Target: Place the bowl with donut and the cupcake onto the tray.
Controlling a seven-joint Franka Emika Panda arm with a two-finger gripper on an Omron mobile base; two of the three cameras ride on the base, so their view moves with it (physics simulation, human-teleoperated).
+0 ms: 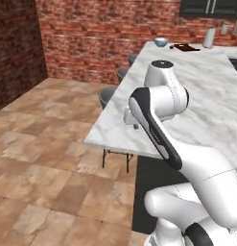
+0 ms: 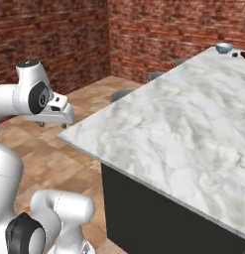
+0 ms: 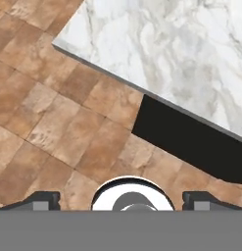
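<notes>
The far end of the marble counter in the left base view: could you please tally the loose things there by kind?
Bowl: 1
Tray: 1
Paper-towel roll: 1
Small dark item: 1
Total: 4
Bowl contents are too small to tell.

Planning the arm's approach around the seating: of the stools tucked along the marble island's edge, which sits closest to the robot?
The dark round stool at the island's near corner; the other two stand farther along, toward the bowl.
</notes>
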